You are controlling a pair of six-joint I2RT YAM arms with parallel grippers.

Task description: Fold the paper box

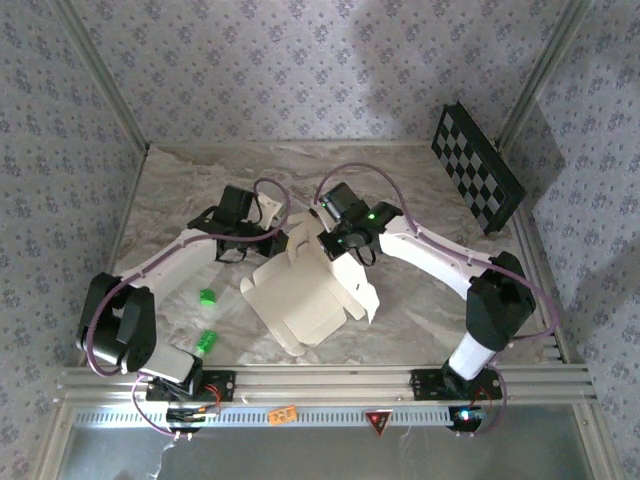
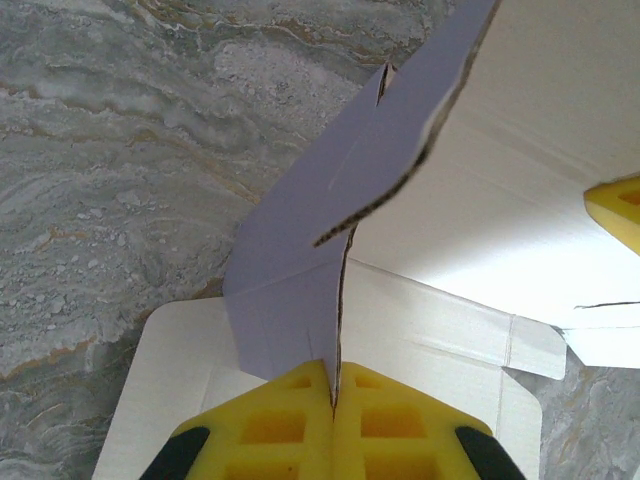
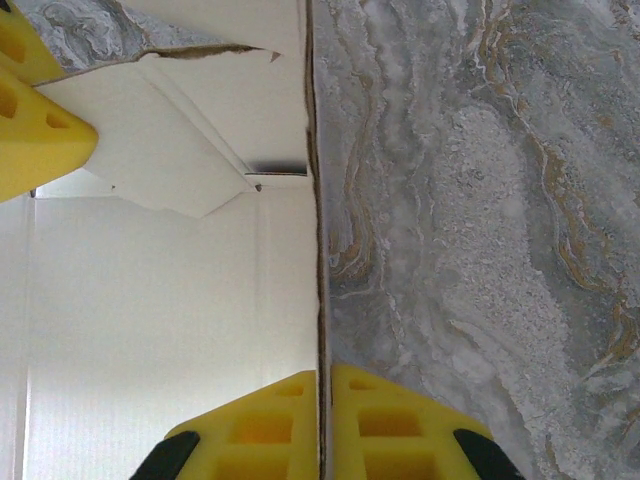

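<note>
While the paper box [image 1: 305, 290] is resting centrally on the table [image 1: 410, 190], the left gripper [image 2: 333, 400] and right gripper [image 3: 322, 415] are each clamping one panel.

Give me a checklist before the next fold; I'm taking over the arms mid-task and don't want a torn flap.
1. Left gripper shut on the lavender flap of the paper box: ok.
2. Right gripper shut on a panel edge of the box: ok.
3. Held flap lying flat: not ok, it bows above the left grip.
4. Box bottom resting on the table: cannot tell.
5. Two small green pieces lying apart from the box: ok.
</note>
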